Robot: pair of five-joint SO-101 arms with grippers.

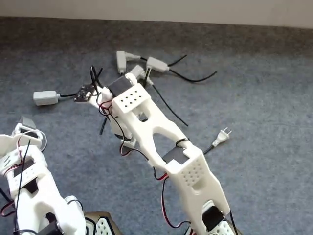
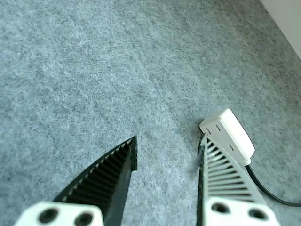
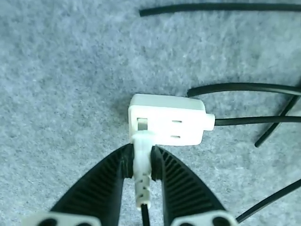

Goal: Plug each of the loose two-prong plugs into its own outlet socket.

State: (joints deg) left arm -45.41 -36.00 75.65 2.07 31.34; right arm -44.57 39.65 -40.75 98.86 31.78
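Tabletop (image 1: 264, 98): grey felt-like cover with black cords across the far part.
Right arm (image 1: 156, 132): stretched out to the far middle.
Left arm (image 1: 29, 181): at the near left corner.
Right jaws: clamped on a white two-prong plug (image 3: 141, 141), whose front end is against a white socket block (image 3: 169, 123).
Left jaws: apart; the white one is just beside a second socket block (image 2: 229, 134).
Loose plug (image 1: 223, 134): lies on the tabletop beside the right arm, well apart from the blocks.

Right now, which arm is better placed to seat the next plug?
Right. Its jaws are shut on the white plug, touching an outlet socket. Left jaws stand open, empty, beside another socket.
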